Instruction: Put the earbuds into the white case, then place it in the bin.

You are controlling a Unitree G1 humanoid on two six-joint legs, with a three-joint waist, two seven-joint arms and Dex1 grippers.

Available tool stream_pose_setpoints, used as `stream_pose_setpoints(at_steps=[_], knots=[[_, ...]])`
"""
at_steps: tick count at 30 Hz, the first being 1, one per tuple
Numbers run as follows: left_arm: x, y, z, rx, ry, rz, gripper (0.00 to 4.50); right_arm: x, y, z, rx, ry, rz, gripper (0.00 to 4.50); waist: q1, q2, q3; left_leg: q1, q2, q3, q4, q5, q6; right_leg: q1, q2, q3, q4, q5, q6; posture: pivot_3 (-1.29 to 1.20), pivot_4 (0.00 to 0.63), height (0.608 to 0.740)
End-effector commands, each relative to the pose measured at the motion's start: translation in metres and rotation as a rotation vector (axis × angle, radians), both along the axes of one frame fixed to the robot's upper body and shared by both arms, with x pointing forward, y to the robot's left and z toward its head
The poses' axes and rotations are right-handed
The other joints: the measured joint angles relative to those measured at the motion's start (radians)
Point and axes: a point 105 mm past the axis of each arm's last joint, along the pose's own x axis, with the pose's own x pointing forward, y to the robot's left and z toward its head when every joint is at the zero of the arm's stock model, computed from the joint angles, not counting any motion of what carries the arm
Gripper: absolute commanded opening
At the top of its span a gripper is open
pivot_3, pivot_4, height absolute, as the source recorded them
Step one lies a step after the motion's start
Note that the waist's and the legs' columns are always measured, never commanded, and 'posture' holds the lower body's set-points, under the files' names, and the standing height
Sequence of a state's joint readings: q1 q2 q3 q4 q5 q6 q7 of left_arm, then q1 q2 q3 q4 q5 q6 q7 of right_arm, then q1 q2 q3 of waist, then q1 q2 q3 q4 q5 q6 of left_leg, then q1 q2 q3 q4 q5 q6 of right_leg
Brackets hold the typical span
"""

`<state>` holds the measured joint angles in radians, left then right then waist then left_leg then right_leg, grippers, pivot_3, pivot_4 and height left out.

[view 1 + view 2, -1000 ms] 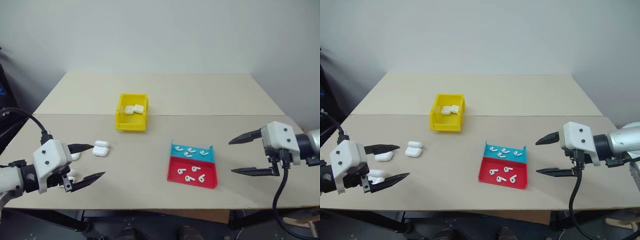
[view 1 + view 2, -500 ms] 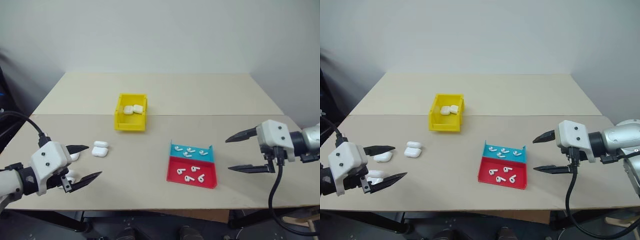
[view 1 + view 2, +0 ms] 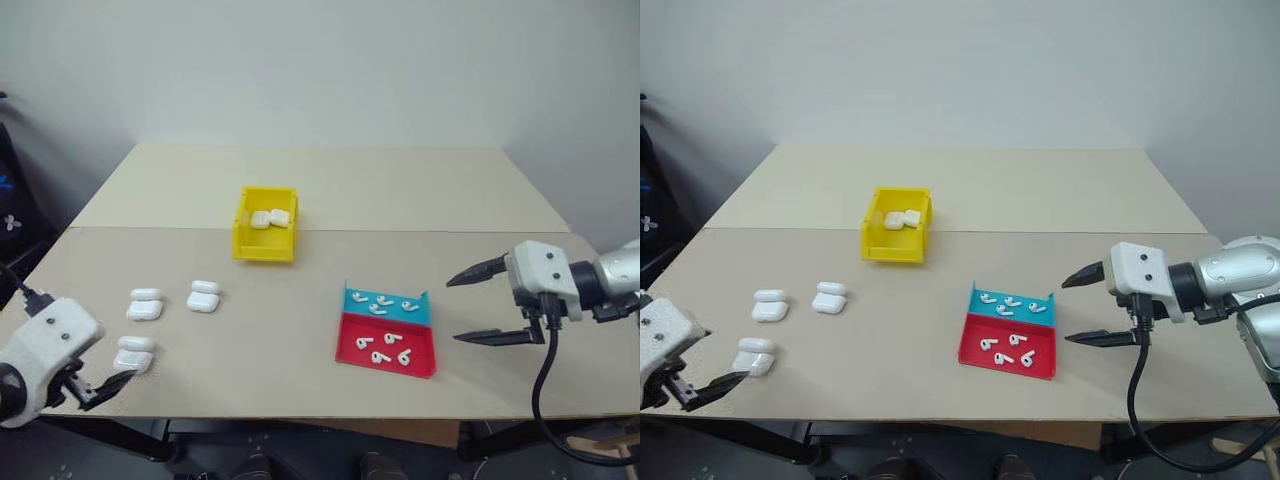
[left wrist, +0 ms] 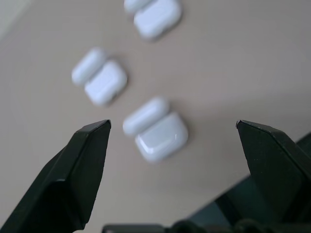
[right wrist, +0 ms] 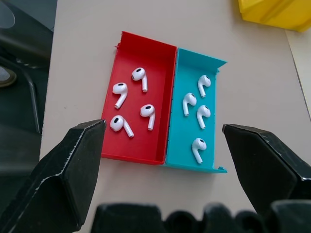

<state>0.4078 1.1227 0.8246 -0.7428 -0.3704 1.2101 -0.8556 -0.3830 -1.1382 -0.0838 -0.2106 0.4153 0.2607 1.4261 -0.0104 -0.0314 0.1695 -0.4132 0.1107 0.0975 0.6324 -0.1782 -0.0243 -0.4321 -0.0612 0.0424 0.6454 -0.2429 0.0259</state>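
Currently the left hand [image 4: 170, 128] hangs at the near left corner of the desk [image 3: 330, 190], its two black fingers [image 4: 80, 165] spread wide and holding nothing. In the left wrist view a white case [image 4: 156, 130] lies on the desk between the two fingertips, lid open, touching neither finger. Two more cases of the same kind lie beyond it, each also with its lid open: one [image 3: 145, 304] just behind the nearest case, the other [image 3: 203, 296] a little further toward the desk's centre. All three are apart from one another.

The right hand [image 3: 478, 305] hovers above the desk at the right side, pointing toward the tray [image 3: 386, 329], fingers [image 5: 63, 170] spread wide and empty. The tray is flat, with a teal half on the far side and a red half on the near side. The earbuds [image 5: 130, 104] lie loose in it: four in the red half and four in the teal half [image 5: 197, 114], none touching the hand.

The bin [image 3: 264, 226] is yellow and stands near the desk's centre, behind the cases and well apart from both hands. Inside it rest two closed white cases [image 3: 268, 218], side by side against the far end.
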Motion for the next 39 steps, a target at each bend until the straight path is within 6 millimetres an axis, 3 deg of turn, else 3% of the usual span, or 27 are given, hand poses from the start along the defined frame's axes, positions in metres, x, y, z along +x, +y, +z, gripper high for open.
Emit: stream_pose_setpoints(at_steps=[1,8,16,21,26,39], knots=[[0.009,0.015,0.002,-0.078,0.083,0.178,4.5,-0.003,0.003,0.008,-0.007,-0.02,0.007,4.45,0.001,0.0,0.0,0.0,-0.001,-0.001,0.0,0.0,0.0,0.001,0.0,0.0,0.0,0.0,0.0,0.0,0.15,0.74],[0.02,0.023,-0.011,-0.178,0.229,0.305,4.5,-0.006,0.002,0.005,-0.007,-0.007,-0.031,4.45,-0.013,-0.001,-0.001,-0.002,-0.003,-0.002,-0.003,0.0,0.0,0.0,0.001,0.003,0.002,0.003,-0.005,0.0,0.15,0.74],[0.034,0.01,-0.024,-0.268,0.308,0.269,4.5,-0.01,0.001,-0.002,0.01,-0.002,-0.057,4.45,-0.004,-0.001,-0.001,-0.006,-0.003,-0.002,-0.005,0.003,0.005,-0.005,0.002,0.003,0.002,0.004,-0.003,0.0,0.15,0.74],[0.031,0.011,-0.036,-0.262,0.362,0.292,4.5,-0.01,0.001,-0.005,0.015,-0.007,-0.072,4.45,-0.004,-0.001,-0.001,-0.007,-0.003,-0.002,-0.005,0.003,0.005,-0.005,0.002,0.003,0.002,0.004,-0.003,0.0,0.15,0.74],[0.037,0.019,-0.042,-0.284,0.352,0.356,4.5,-0.009,0.002,-0.008,0.023,-0.008,-0.082,4.45,-0.002,-0.001,-0.001,-0.007,-0.003,-0.003,-0.005,0.003,0.005,-0.005,0.002,0.003,0.003,0.004,-0.003,0.0,0.15,0.74],[0.048,0.014,-0.054,-0.327,0.352,0.381,4.5,-0.006,-0.002,-0.007,0.018,-0.032,-0.114,4.45,-0.002,-0.002,-0.001,-0.008,-0.004,-0.004,-0.003,0.003,0.005,-0.004,0.002,0.002,0.003,0.005,-0.002,0.0,0.15,0.74]])
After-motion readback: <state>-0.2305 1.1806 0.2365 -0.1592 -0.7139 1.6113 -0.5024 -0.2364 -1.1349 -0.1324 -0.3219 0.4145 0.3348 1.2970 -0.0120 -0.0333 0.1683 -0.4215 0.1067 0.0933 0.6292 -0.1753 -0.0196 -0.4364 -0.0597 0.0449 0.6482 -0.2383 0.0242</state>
